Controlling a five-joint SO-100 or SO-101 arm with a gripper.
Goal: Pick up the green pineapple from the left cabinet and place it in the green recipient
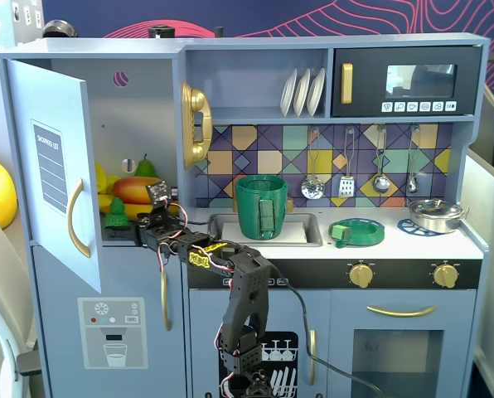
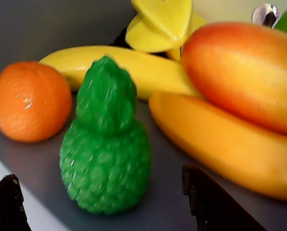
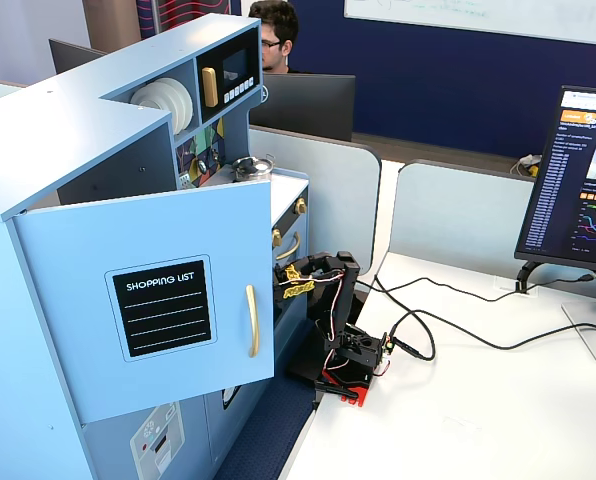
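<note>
In the wrist view, nearest the lens, the two dark fingertips of the tool [image 2: 105,202] stand wide apart at the bottom edge, one on each side of the green pineapple [image 2: 105,154]. They hold nothing yet and neither tip touches it — the spread looks chosen to straddle the bumpy body before closing.

The pineapple stands upright on the grey shelf of the left cabinet [image 1: 52,166], near the front lip, which probably makes it the easiest fruit to reach. Just behind it on the left sits one orange [image 2: 32,101]. Behind and to the right lie two bananas [image 2: 148,67] — one pale yellow, one deeper orange-yellow — with one large red-orange mango [image 2: 244,72] resting on them. A yellow piece above them is cut off by the frame, so I cannot tell what it is.

In a fixed view the cabinet door hangs fully open, clearing the way for the arm [image 1: 230,265]. Farther right, one tall green recipient [image 1: 261,206] stands in the sink, well apart from the pineapple [image 1: 117,215].
</note>
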